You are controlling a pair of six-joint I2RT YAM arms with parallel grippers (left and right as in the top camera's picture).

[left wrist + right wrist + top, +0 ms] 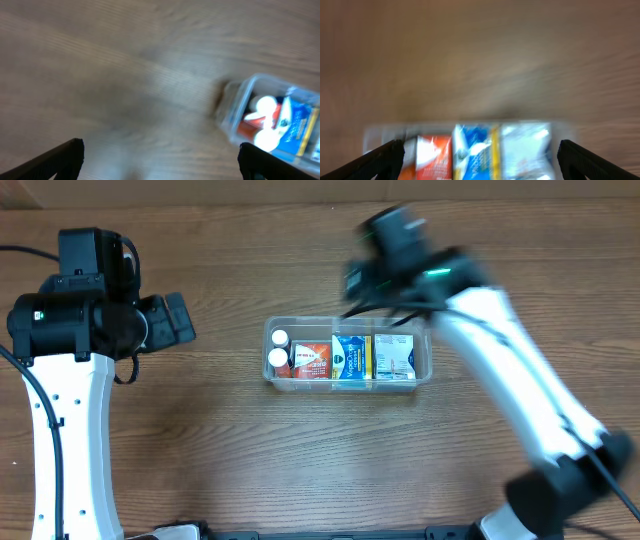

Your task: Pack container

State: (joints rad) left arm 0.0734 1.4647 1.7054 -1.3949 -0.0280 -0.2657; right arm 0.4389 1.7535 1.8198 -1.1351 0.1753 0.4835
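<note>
The clear plastic container (425, 365) sits at the table's middle. It holds two white-capped bottles (279, 348), a red box (311, 360), a blue and yellow box (351, 357) and a pale box (394, 357). My left gripper (160, 162) is open and empty, left of the container (235, 100). My right gripper (480, 160) is open and empty, above the container's back side, with the container (375, 134) and its boxes blurred between the fingers. The left gripper's fingertips show in the overhead view.
The left arm (70, 320) stands at the table's left. The right arm (500, 370) reaches in from the lower right across the container's right end. Bare wooden table (200, 450) lies around the container.
</note>
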